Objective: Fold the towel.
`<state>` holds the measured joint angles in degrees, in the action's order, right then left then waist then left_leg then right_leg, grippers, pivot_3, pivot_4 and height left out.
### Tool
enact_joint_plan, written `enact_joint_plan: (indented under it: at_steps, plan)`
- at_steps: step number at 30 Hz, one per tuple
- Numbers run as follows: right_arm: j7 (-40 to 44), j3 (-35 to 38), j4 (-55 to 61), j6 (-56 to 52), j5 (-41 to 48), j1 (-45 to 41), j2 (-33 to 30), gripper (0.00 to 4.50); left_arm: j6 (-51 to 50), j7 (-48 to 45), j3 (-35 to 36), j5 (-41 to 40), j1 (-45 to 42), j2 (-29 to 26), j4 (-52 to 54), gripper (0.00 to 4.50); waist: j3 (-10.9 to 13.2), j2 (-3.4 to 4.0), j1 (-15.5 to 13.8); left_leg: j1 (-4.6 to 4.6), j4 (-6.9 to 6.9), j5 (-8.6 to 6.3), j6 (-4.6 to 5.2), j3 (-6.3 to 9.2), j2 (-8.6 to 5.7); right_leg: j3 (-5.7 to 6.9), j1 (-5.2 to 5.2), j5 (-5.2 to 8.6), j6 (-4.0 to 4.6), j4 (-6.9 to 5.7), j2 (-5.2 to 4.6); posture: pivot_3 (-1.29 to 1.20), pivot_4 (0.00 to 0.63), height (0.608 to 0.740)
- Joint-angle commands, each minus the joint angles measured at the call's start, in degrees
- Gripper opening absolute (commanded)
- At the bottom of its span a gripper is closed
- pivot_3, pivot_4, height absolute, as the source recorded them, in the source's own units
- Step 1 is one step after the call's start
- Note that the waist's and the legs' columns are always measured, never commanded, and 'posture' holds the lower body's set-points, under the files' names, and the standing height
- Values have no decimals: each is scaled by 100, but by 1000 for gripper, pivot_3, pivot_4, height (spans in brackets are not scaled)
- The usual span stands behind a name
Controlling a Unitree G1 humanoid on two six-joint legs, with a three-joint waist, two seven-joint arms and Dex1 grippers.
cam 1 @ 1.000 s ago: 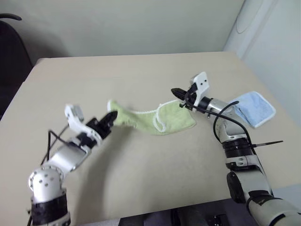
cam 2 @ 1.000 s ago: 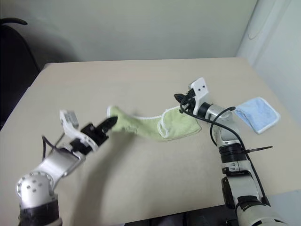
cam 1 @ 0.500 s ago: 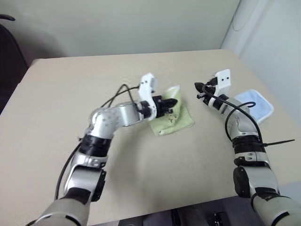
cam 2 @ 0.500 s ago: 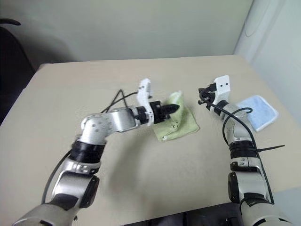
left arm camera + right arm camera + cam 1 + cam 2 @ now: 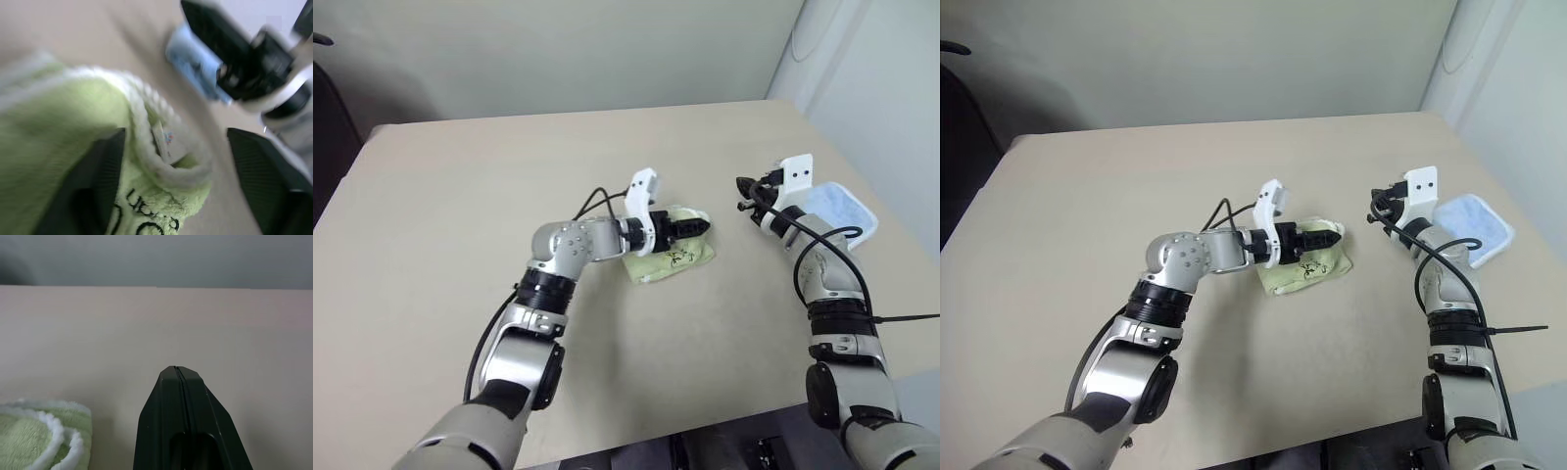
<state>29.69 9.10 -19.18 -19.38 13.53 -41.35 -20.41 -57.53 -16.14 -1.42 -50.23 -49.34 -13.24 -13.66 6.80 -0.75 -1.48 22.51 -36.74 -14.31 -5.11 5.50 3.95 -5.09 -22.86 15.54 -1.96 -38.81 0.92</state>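
Lying folded on the counter (image 5: 431, 215), the towel (image 5: 680, 262) is seen from the head views right under the left gripper (image 5: 697, 225), which is reached across it from the left. In the left wrist view its fingers (image 5: 98, 181) are spread over the towel's white edge. In the right wrist view the right gripper (image 5: 177, 374) is pressed shut, empty, beside the towel.
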Motion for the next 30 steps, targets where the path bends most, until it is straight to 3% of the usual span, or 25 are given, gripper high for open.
enact_joint_plan:
  at_steps: [1, 2, 4, 12, 19, 23, 25, 30]
  plan:
    - [525, -214, 597, -194, 224, 50, -165, 0, 775, -399, -75, 719, 454, -476, 1012, 3522, 0, 0, 19, -1, -7, 0, 0, 2, 0, -2, 0, 0, 0, 1, 2, 0, 150, 740]
    - [654, -303, 718, -251, 234, 95, -208, 0, 1000, -522, -222, 1018, 655, -678, 1230, 3522, 0, 0, 24, 0, -11, 0, 0, 6, 0, -2, 0, 0, 0, 1, 6, 0, 150, 740]
    - [902, -456, 976, -414, 320, 169, -248, 0, 1200, -722, -206, 1200, 997, -858, 1474, 2902, 0, 0, 29, 0, -10, -3, 5, 10, 0, -2, 0, 1, 0, 4, 7, 0, 150, 740]
    - [1631, -1299, 1634, -777, 241, 515, -398, 0, 1832, -1259, -521, 1875, 1402, -632, 1445, 14, -1, -1, -47, 27, -37, -21, 38, 34, -1, 4, 14, -10, -25, 0, -6, 0, 150, 740]
    - [1332, -1834, 374, -510, -525, 603, -375, 0, 2095, -1392, -1169, 3006, 1224, -505, 107, 14, -2, -3, -39, 28, -52, -26, 51, 38, 0, -1, 18, -22, -45, 3, -28, 0, 150, 740]
    - [1135, -1788, 66, -142, -717, 667, -317, 0, 2401, -1459, -1245, 3377, 1347, -484, -78, 14, -12, 3, -40, 21, -47, -27, 52, 39, 0, -2, 23, -22, -45, 5, -28, 0, 150, 740]
    - [1144, -1599, 261, -155, -546, 697, -316, 0, 2339, -1394, -780, 3042, 1415, -333, 182, 14, -11, 3, -41, 6, -47, -30, 58, 39, -1, -2, 39, -22, -45, 6, -28, 0, 150, 740]
    - [1252, -1081, 872, -225, -125, 737, -478, 0, 1039, -758, 1303, 905, 1541, 127, 1309, 14, -7, -2, -43, 15, -50, -29, 57, 19, -14, 0, 41, -22, -46, 8, -23, 0, 150, 740]
